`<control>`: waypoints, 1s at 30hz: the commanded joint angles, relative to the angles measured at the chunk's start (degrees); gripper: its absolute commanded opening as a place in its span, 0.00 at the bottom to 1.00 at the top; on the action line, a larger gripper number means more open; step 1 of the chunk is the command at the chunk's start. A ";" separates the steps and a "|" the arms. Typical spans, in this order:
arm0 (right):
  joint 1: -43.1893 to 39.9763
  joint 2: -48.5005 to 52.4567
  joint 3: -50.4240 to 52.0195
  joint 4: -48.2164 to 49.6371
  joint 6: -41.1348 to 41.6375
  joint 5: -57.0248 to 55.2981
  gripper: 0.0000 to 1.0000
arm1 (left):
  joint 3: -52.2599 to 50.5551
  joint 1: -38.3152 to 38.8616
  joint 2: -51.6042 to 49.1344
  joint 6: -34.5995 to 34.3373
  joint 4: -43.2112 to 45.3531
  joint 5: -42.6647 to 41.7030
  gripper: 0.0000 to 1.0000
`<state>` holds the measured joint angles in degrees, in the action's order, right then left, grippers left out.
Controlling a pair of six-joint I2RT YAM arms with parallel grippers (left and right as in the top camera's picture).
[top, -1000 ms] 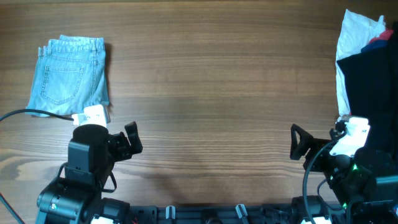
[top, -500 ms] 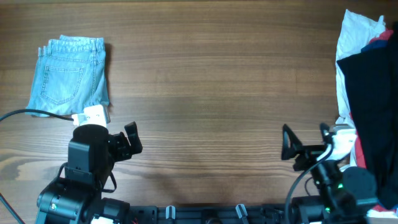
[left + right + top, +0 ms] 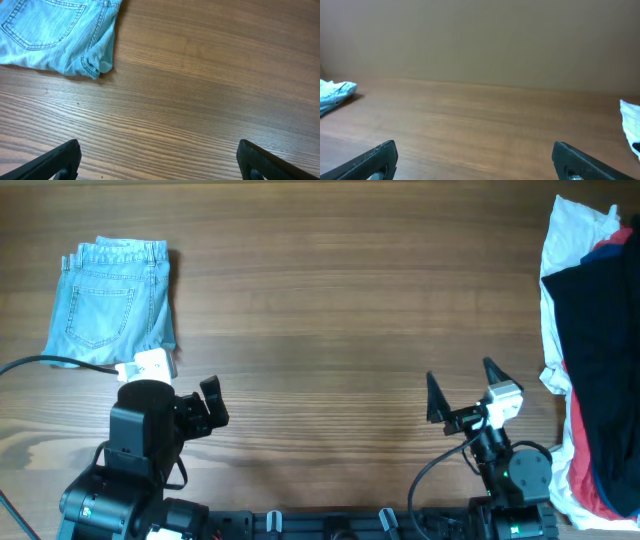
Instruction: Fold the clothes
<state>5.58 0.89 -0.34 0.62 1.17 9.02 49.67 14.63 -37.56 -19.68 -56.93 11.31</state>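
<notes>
The clothes, light blue denim shorts (image 3: 115, 302), lie folded into a compact rectangle at the table's far left, back pocket up. In the left wrist view the shorts (image 3: 55, 35) fill the upper left corner, well ahead of my fingers. My left gripper (image 3: 185, 385) sits just in front and to the right of them, open and empty, and shows wide apart over bare wood in its own view (image 3: 160, 160). My right gripper (image 3: 460, 375) stands open and empty near the front right. Its own view (image 3: 480, 160) looks across the table, with the shorts (image 3: 335, 92) at the far left edge.
A pile of white, dark navy and red garments (image 3: 595, 330) covers the right edge of the table, and a white corner of it (image 3: 631, 112) shows in the right wrist view. A black cable (image 3: 50, 363) runs along the left edge below the shorts.
My right arm has swung left, away from the garment pile, with its gripper still open. The left arm and the shorts have not moved.
</notes>
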 commanded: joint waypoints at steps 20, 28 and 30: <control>0.24 -0.61 0.04 0.17 -0.85 1.38 1.00 | -0.37 0.26 -0.07 -0.72 0.13 0.74 1.00; 0.24 -0.61 0.04 0.17 -0.85 1.38 1.00 | -0.39 0.24 0.76 -0.72 -0.07 0.76 1.00; 0.24 -0.61 0.04 0.17 -0.85 1.38 1.00 | -0.79 0.20 2.84 -0.72 -0.11 0.76 1.00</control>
<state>5.58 0.89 -0.34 0.67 1.17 9.02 49.67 14.63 -37.26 -19.68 -56.95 11.31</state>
